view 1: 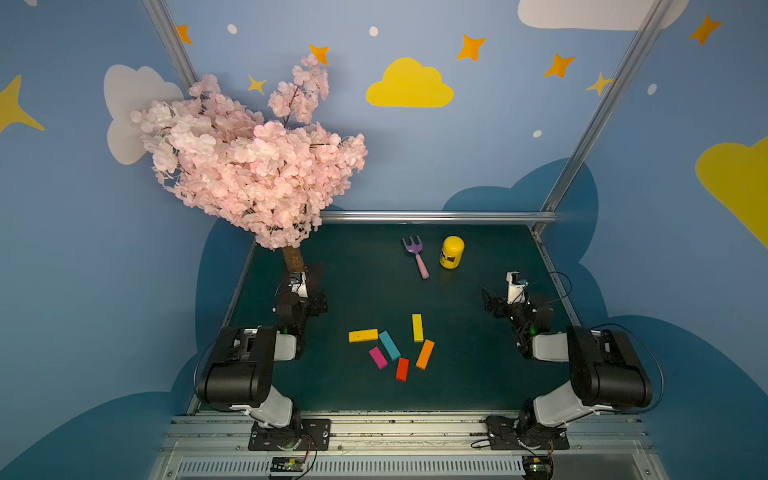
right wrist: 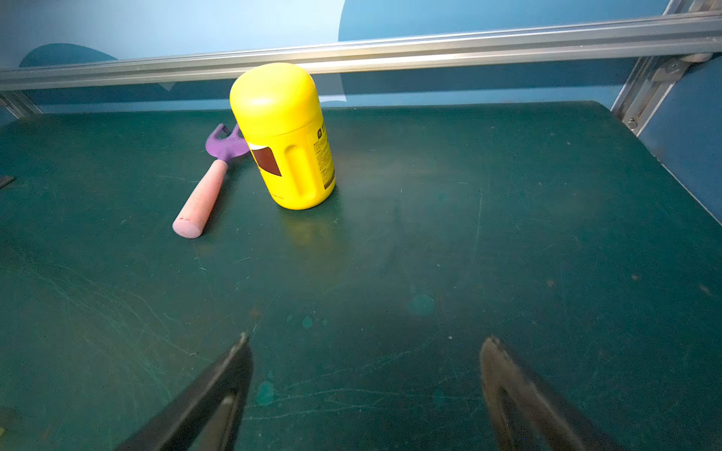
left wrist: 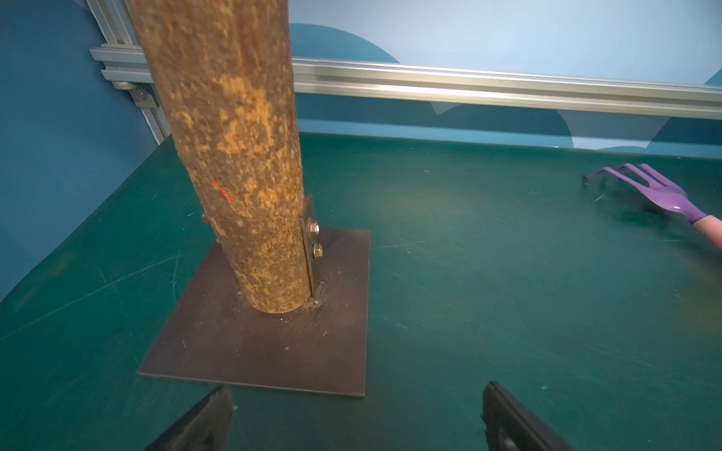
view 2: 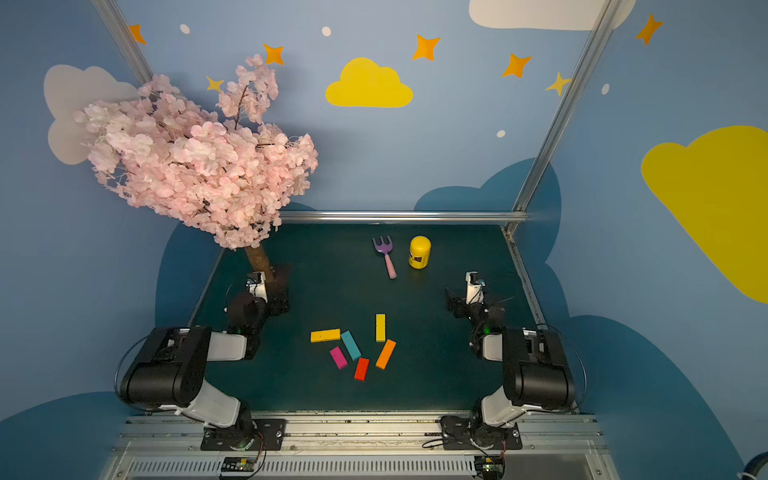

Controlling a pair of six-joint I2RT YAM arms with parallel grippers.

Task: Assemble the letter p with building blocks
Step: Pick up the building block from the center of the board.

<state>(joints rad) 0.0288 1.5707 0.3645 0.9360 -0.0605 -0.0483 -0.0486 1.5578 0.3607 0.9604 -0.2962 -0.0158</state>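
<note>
Several blocks lie loose and apart at the mat's front centre in both top views, and they form no letter p. They are a flat yellow block (view 1: 363, 335), a teal block (view 1: 389, 345), a magenta block (view 1: 378, 357), a red block (view 1: 402, 369), an orange block (view 1: 425, 354) and a second yellow block (view 1: 417, 327). My left gripper (left wrist: 357, 398) is open over bare mat, left of the blocks, and it faces the tree's base plate. My right gripper (right wrist: 363, 343) is open and holds nothing, right of the blocks. Neither wrist view shows any block.
A pink blossom tree (view 1: 249, 166) stands at the back left on a brown trunk (left wrist: 234, 156) and a metal base plate (left wrist: 273, 351). A purple toy rake (view 1: 415, 255) and a yellow bottle (view 1: 451, 252) sit at the back centre. An aluminium rail (view 1: 436, 216) edges the mat's far side.
</note>
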